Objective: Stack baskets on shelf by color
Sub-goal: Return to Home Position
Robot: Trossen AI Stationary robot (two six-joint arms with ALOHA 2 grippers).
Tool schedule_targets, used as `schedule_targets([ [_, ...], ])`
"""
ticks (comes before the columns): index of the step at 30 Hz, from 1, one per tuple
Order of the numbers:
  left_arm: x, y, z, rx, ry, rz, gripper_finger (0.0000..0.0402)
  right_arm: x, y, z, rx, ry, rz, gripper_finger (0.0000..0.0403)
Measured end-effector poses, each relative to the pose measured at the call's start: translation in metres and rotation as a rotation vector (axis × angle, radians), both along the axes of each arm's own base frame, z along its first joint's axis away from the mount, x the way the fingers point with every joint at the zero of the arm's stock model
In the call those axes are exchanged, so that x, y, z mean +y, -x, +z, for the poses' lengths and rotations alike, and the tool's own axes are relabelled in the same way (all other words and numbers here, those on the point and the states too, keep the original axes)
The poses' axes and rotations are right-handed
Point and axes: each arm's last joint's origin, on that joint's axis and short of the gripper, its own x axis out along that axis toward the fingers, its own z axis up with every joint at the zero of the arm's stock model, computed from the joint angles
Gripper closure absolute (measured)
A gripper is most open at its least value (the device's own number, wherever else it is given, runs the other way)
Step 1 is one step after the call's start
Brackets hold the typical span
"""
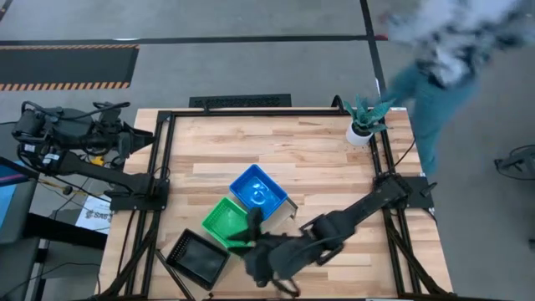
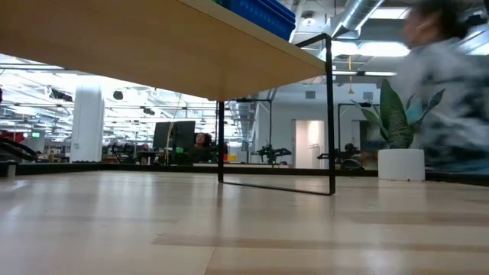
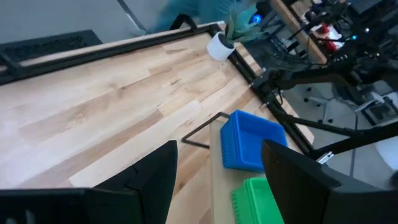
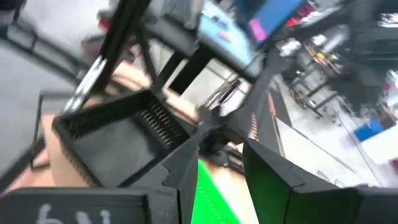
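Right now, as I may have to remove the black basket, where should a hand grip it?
Probably come from above and pinch the rim wall of the black basket farthest from the green basket: its open top faces up and that end looks free.

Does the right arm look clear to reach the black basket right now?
Likely yes. The right pincer hangs open by the green basket, facing the black basket close ahead, with nothing between them. The left arm waits off the table's left side.
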Motion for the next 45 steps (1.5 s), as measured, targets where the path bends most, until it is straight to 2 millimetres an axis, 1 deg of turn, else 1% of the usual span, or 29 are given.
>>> schedule_targets([
  [3, 0.000, -0.003, 0.004, -0.032, -0.047, 0.003, 0.0182, -0.010, 0.022, 0.037, -0.070, -0.082, -0.041, 0.0258],
  [6, 0.001, -0.004, 0.009, -0.084, -0.086, 0.022, 0.0182, -0.026, 0.049, 0.069, -0.116, -0.145, -0.052, 0.0259],
  [10, 0.001, -0.006, 0.012, -0.104, -0.110, 0.012, 0.0182, -0.055, 0.100, 0.124, -0.231, -0.317, -0.073, 0.0260],
  [12, 0.001, -0.005, 0.011, -0.098, -0.111, 0.012, 0.0182, -0.072, 0.130, 0.144, -0.240, -0.364, -0.075, 0.0258],
  [13, 0.001, -0.005, 0.011, -0.094, -0.111, 0.012, 0.0181, -0.080, 0.143, 0.150, -0.230, -0.384, -0.081, 0.0258],
  [15, 0.001, -0.005, 0.011, -0.105, -0.093, 0.027, 0.0182, -0.094, 0.166, 0.158, -0.207, -0.506, -0.105, 0.0257],
  [17, 0.002, -0.005, 0.011, -0.084, -0.153, 0.026, 0.0182, -0.107, 0.187, 0.160, -0.129, -0.514, -0.076, 0.0258],
  [19, 0.002, -0.008, 0.013, -0.078, -0.246, -0.023, 0.0182, -0.121, 0.201, 0.160, -0.078, -0.520, -0.090, 0.0259],
  [22, 0.000, -0.010, 0.017, -0.145, -0.341, -0.117, 0.0182, -0.145, 0.216, 0.157, -0.048, -0.564, -0.138, 0.0262],
  [24, 0.000, -0.005, 0.014, -0.191, -0.401, -0.160, 0.0182, -0.156, 0.223, 0.151, -0.049, -0.568, -0.160, 0.0261],
  [26, 0.001, 0.003, 0.004, -0.225, -0.431, -0.166, 0.0182, -0.165, 0.228, 0.139, -0.051, -0.572, -0.184, 0.0260],
  [28, 0.001, 0.012, -0.013, -0.271, -0.435, -0.184, 0.0182, -0.169, 0.232, 0.122, -0.075, -0.599, -0.184, 0.0258],
  [30, 0.000, 0.014, -0.036, -0.320, -0.428, -0.232, 0.0182, -0.173, 0.239, 0.100, -0.113, -0.628, -0.172, 0.0257],
  [34, -0.001, 0.019, -0.079, -0.454, -0.409, -0.267, 0.0182, -0.187, 0.260, 0.048, -0.273, -0.735, -0.127, 0.0260],
  [39, -0.002, 0.017, -0.129, -0.530, -0.376, -0.254, 0.0182, -0.202, 0.285, -0.028, -0.493, -0.850, -0.089, 0.0264],
  [41, -0.003, 0.007, -0.140, -0.502, -0.361, -0.253, 0.0182, -0.205, 0.294, -0.058, -0.560, -0.879, -0.071, 0.0263],
  [43, -0.005, 0.001, -0.153, -0.403, -0.342, -0.300, 0.0182, -0.208, 0.304, -0.083, -0.624, -0.911, -0.042, 0.0261],
  [45, -0.006, -0.008, -0.153, -0.427, -0.343, -0.320, 0.0181, -0.210, 0.312, -0.104, -0.681, -0.941, -0.009, 0.0260],
])
